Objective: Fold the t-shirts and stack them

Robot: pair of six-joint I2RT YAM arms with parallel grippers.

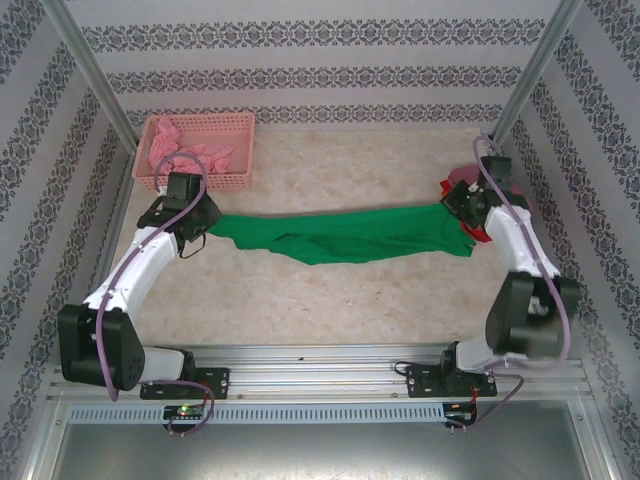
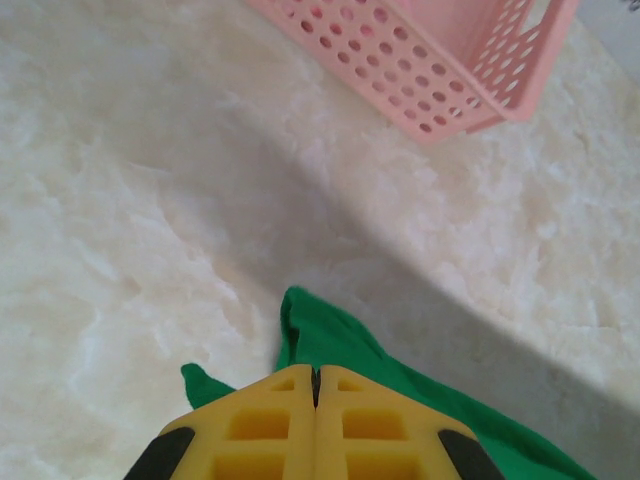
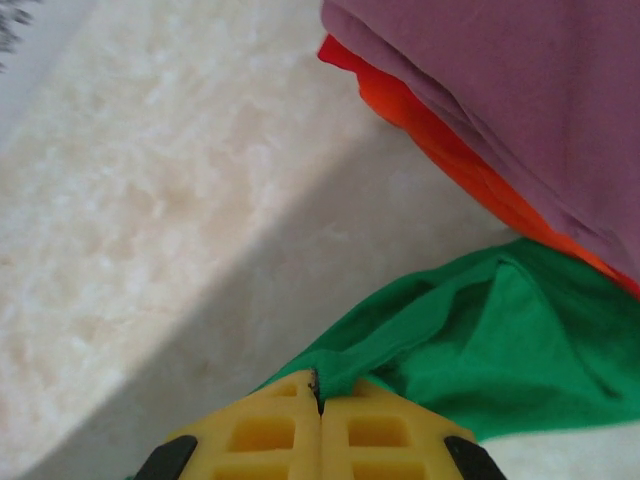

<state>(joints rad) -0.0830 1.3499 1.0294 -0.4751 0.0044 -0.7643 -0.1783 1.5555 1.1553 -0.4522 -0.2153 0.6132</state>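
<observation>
The green t-shirt (image 1: 340, 238) is pulled out in a long band from left to right across the middle of the pale marbled table (image 1: 340, 300), its middle sagging toward the near side; whether that middle touches the surface I cannot tell. The left gripper (image 2: 315, 388) has its yellow jaws pressed fully together on the shirt's left end, with green cloth coming out from between the tips and a shadow on the table beneath it. The right gripper (image 3: 318, 388) is likewise clamped tight, pinching a fold at the shirt's right end, which fans out to the right of the tips. Just beyond that end, at the far right of the table, lies a mauve shirt (image 3: 520, 100) on top of an orange-red shirt (image 3: 470, 172), the lower one's edge showing along the side. At the far left stands the pink lattice basket (image 1: 228, 180), near the left gripper, with light pink shirts (image 1: 200, 157) crumpled inside it.
</observation>
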